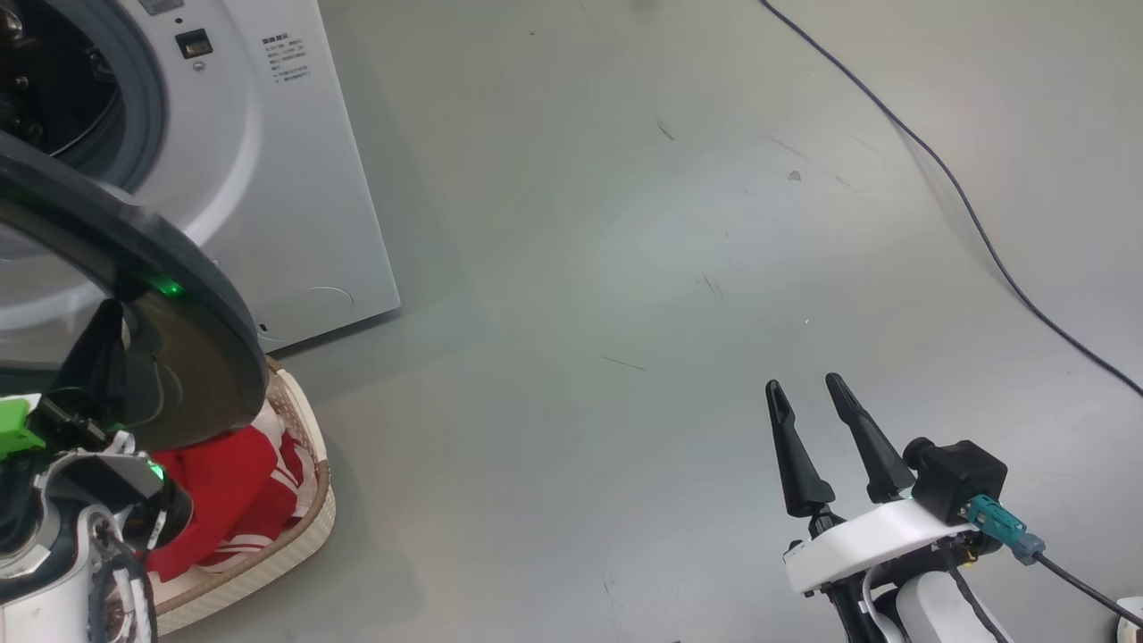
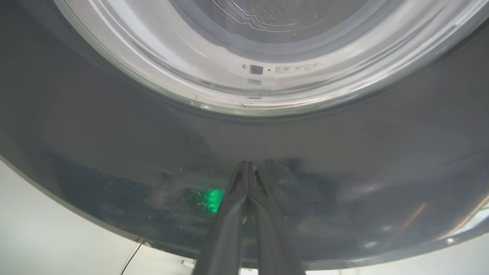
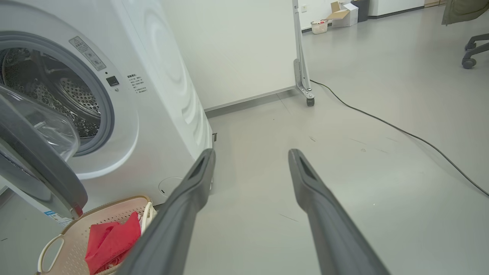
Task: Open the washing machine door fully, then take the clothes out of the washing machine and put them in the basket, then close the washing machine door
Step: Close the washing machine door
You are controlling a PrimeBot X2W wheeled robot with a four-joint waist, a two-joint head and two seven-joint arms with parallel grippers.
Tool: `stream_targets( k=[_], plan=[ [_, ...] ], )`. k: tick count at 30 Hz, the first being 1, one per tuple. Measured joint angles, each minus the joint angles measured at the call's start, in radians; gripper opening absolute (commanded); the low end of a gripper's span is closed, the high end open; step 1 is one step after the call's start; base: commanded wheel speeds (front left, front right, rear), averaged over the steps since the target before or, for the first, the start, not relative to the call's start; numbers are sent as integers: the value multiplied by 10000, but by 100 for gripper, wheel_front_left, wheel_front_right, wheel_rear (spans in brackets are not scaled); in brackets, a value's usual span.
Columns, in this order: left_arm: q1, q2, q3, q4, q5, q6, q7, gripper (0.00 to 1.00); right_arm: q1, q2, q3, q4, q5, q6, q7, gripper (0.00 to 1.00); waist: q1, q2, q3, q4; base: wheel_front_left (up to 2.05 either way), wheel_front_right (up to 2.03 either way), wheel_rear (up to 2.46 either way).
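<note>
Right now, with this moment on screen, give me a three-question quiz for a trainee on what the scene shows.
1. True or false: the clothes lie in the basket.
2. The right gripper is: A) shut on the clothes, B) open and empty above the floor, C) shut on the basket.
3. What do the tips of the shut left gripper touch?
Key: 1 true; 2 B; 3 the dark ring of the washing machine door.
</note>
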State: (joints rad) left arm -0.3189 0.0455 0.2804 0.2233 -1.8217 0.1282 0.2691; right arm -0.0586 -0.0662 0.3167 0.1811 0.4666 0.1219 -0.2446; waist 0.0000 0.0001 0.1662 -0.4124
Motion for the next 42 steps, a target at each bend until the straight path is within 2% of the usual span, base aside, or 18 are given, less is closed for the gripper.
stream_targets(
  k=[14, 21, 25, 30, 34, 42],
  plan=[
    [-1165, -8, 270, 700, 489, 0, -1492, 0, 3, 58, 58, 6, 98, 0, 0, 100, 0, 0, 314, -748, 0, 0, 0],
    [-1329, -10, 224, 1129, 562, -23, -1666, 0, 8, 105, -8, 21, 169, 0, 0, 100, 0, 0, 389, -1116, 0, 0, 0],
    [-1329, -63, -77, 1384, 564, -117, -1643, 0, 39, 102, -280, 2, 169, 0, 0, 100, 0, 0, 285, -1087, 0, 0, 0],
    [-1321, -82, -675, 1582, 708, -347, -1377, 0, 42, 102, -548, -127, 165, 0, -2, 100, 0, 0, 143, -827, 0, 0, 0],
    [-1287, -84, -1517, 1655, 1298, -642, -1007, 0, 42, 79, -679, -176, 148, 0, -2, 100, 0, 0, 23, -504, 0, 0, 0],
    [-218, 12, -3781, 1781, 3524, -1363, -418, 0, 41, -157, -920, -222, 44, 0, -19, 100, 0, 0, -262, 400, 0, 0, 0]
  ],
)
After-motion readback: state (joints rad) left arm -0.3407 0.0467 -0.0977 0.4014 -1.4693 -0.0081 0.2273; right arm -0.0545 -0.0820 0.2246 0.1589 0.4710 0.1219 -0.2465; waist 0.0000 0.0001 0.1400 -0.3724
